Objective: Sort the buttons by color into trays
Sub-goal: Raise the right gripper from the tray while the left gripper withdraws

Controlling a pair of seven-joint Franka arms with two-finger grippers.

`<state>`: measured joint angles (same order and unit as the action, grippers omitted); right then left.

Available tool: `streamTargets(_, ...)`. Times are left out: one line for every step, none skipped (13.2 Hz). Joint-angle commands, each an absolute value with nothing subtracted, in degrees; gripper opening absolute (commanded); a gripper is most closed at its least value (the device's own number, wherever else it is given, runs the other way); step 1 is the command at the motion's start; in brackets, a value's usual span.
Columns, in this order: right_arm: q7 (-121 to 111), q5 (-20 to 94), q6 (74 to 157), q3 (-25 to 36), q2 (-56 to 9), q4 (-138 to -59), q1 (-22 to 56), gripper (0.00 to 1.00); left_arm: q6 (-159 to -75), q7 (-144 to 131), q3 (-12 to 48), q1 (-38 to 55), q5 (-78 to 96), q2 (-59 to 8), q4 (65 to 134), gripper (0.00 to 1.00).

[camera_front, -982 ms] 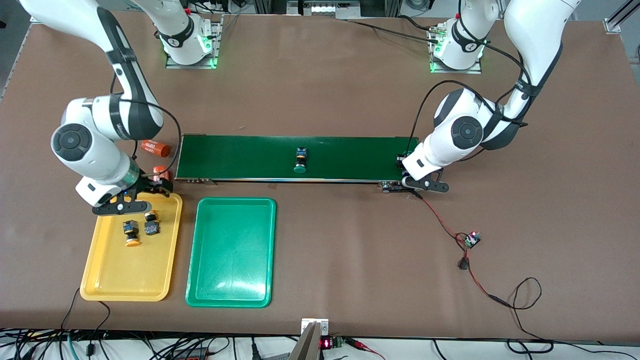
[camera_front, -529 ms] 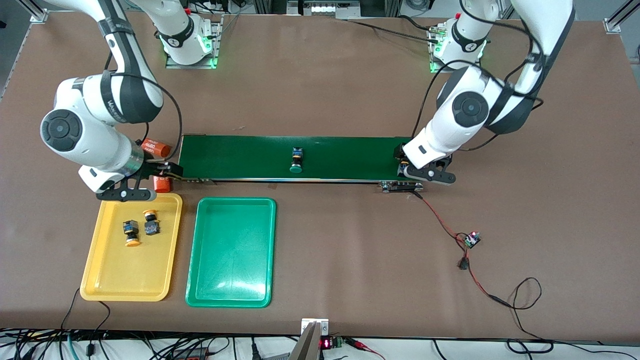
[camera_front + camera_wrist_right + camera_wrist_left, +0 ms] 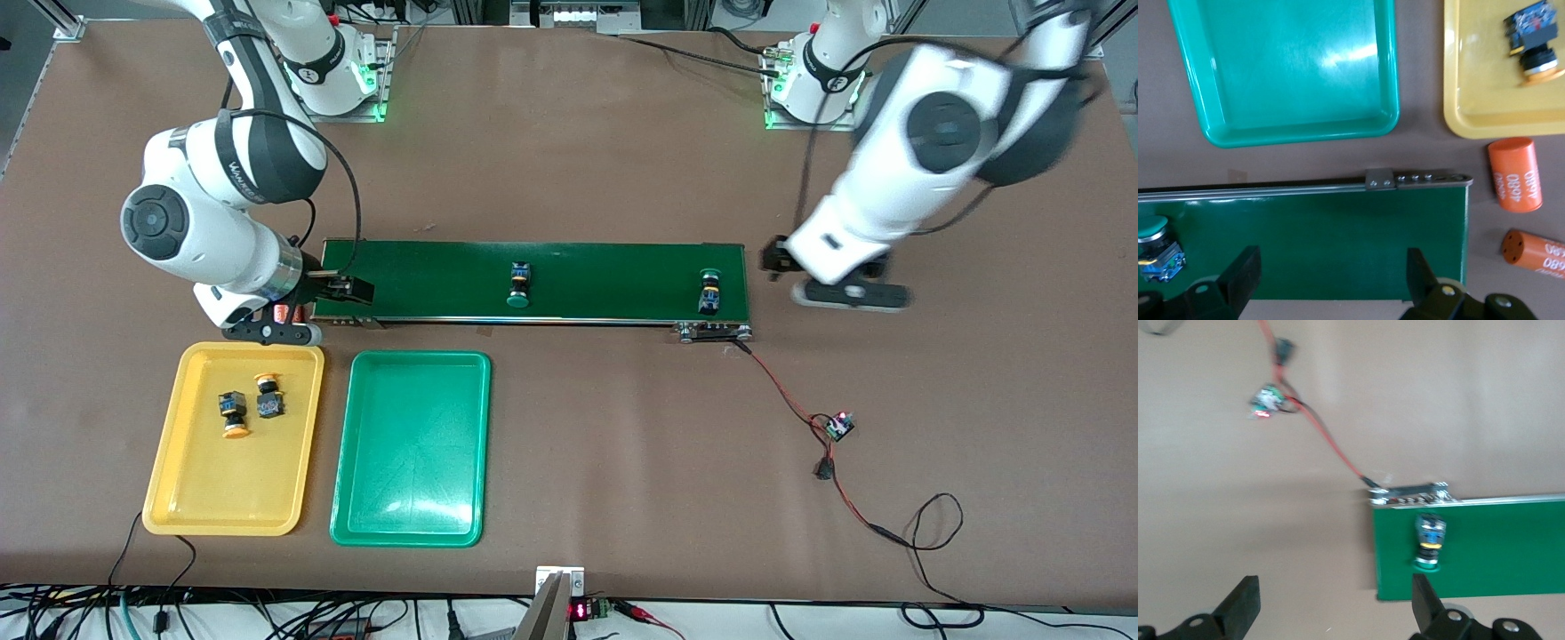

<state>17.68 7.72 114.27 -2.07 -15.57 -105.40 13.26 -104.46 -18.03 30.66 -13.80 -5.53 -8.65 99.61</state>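
Both yellow-capped buttons (image 3: pixel 246 404) lie in the yellow tray (image 3: pixel 196 498), so that colour looks finished; the green tray (image 3: pixel 409 498) holds nothing. Two green-capped buttons (image 3: pixel 518 284) rest on the conveyor belt (image 3: pixel 613 267), one at mid-length, one (image 3: pixel 709 291) at the left arm's end. The left gripper (image 3: pixel 845 284) hangs just beside that end, jaws apart, holding nothing; the right gripper (image 3: pixel 307 311) waits with jaws apart over the belt's other end, probably to catch arriving buttons.

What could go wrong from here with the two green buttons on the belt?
1. The green-capped button lies at the very end of the conveyor belt, below the open left gripper; it could fall off.
2. Orange cylinders beside the open right gripper could get knocked.
3. The green tray holds nothing yet.
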Motion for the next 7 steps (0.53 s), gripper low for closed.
streamTargets(19.9, 11.5, 113.3, -2.4, -16.5, -105.3, 14.4, 0.97, -99.6, -17.8, 26.2, -14.9, -6.1, -11.4, 92.0, 1.0)
streamTargets(20.1, 14.4, 113.3, -2.4, -16.9, -105.3, 14.6, 0.97, -99.4, -17.6, 23.9, -14.8, -6.1, -10.9, 91.8, 1.0)
streamTargets(20.6, 15.5, 113.3, -2.4, -17.0, -105.3, 15.1, 0.97, -99.0, -16.5, 21.5, -14.2, -6.1, -9.7, 91.8, 1.0)
streamTargets(21.9, 15.6, 113.3, -2.4, -17.0, -105.3, 15.8, 0.97, -98.7, -15.2, 18.7, -12.8, -6.1, -8.8, 91.7, 1.0)
streamTargets(23.0, 15.6, 113.4, -2.4, -17.4, -105.3, 16.4, 0.97, -98.6, -13.4, 13.8, -8.8, -6.0, -7.5, 91.4, 1.0)
streamTargets(24.2, 15.6, 113.4, -2.4, -17.8, -105.3, 17.4, 0.97, -98.1, -11.9, 7.7, -3.7, -6.0, -6.9, 89.8, 1.0)
streamTargets(25.0, 15.6, 113.6, -2.4, -18.1, -105.3, 17.9, 0.97, -95.0, -10.7, 3.5, -0.4, -5.1, -6.8, 87.4, 1.0)
